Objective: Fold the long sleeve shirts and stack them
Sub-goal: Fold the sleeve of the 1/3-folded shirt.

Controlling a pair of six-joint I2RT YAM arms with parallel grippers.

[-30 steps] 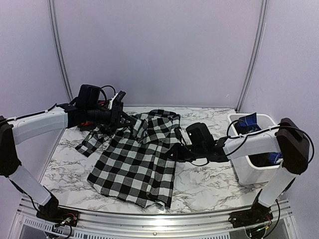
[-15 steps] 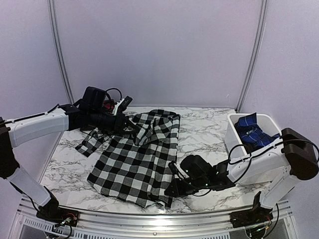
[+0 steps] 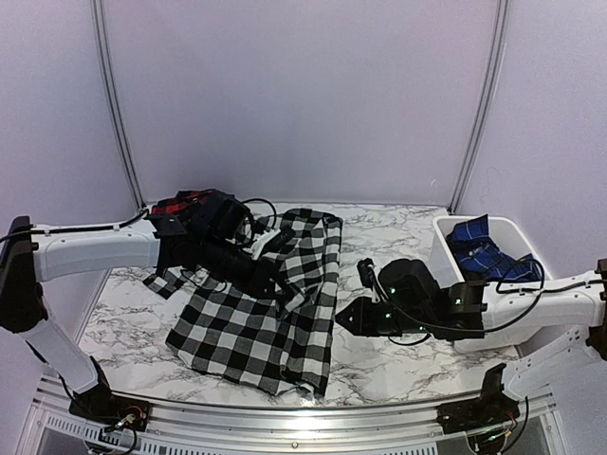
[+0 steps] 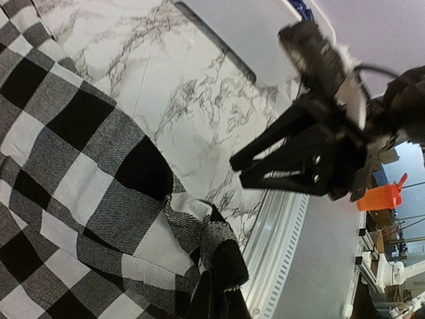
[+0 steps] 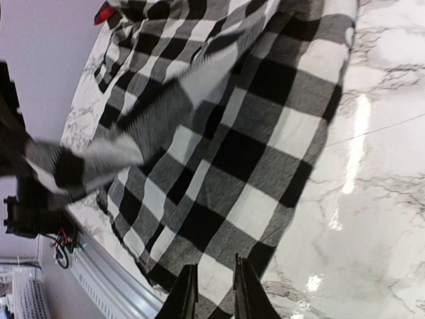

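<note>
Black-and-white shirt [image 3: 248,327] lies spread on the marble worktop [image 3: 394,232], mostly flat, with its right side doubled over. Left fingers [image 3: 275,267] are pressed together, clamped on a bunched fold of the check cloth in the shirt's upper middle. The bulk of the shirt lies below and nearer than these fingers, and one sleeve trails off to their left.

Right fingers [image 5: 212,297] stand a little apart with nothing between them. They hover at the shirt's right edge, toward the near hem, and point toward the cloth without touching it. The two sets of fingers face each other across the doubled-over side.

Red shirt [image 3: 185,202] shows only as a scrap behind the left arm, far left of the left fingers. A white bin [image 3: 444,261] holding blue cloth [image 3: 474,245] stands right of the right fingers
</note>
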